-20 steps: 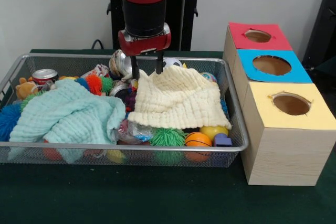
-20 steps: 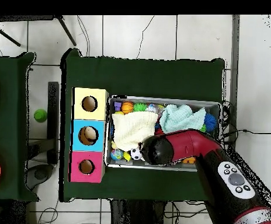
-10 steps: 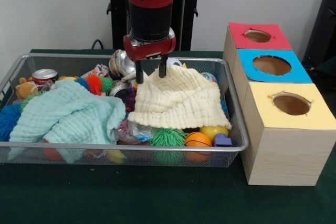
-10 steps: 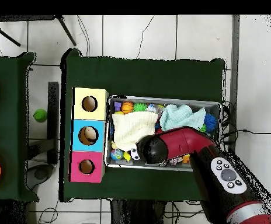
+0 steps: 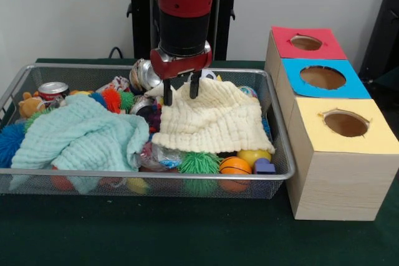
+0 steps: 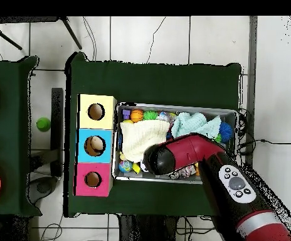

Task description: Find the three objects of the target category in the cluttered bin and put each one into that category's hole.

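The claw [image 5: 181, 90] has shifted toward the blue-topped box's round hole [image 5: 323, 77], fingers spread, pinching nothing, over the cream knitted cloth [image 5: 212, 118]; overhead, the arm hides it.

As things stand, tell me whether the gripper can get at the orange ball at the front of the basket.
Probably yes: the orange ball lies uncovered beside the cream cloth, open from above; the gripper would only have to cross over that cloth.

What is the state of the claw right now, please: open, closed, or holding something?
Claw: open, holding nothing; its two fingers stand apart at the far edge of the cream cloth in the bin.
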Robot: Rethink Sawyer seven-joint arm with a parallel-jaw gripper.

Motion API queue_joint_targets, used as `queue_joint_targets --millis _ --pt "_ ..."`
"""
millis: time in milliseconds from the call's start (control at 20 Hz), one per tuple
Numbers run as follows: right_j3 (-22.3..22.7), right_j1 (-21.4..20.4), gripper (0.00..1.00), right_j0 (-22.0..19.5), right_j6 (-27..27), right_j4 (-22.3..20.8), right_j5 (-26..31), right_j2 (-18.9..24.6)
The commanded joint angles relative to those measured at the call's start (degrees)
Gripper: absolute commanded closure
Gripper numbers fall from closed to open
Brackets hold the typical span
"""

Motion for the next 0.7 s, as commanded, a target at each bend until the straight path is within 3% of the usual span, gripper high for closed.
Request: queue_joint_targets --millis 50,500,700 --pt "-6.0 3.6 0.00 1.9 -3.8 -5.9 -0.2 -1.6" --pt "-8.7 6.7 0.00 3.5 -3.9 -8.2 1.3 -3.0" --pt "-10.7 7.1 0.00 4.6 -6.6 -8.3 5.5 -3.2"
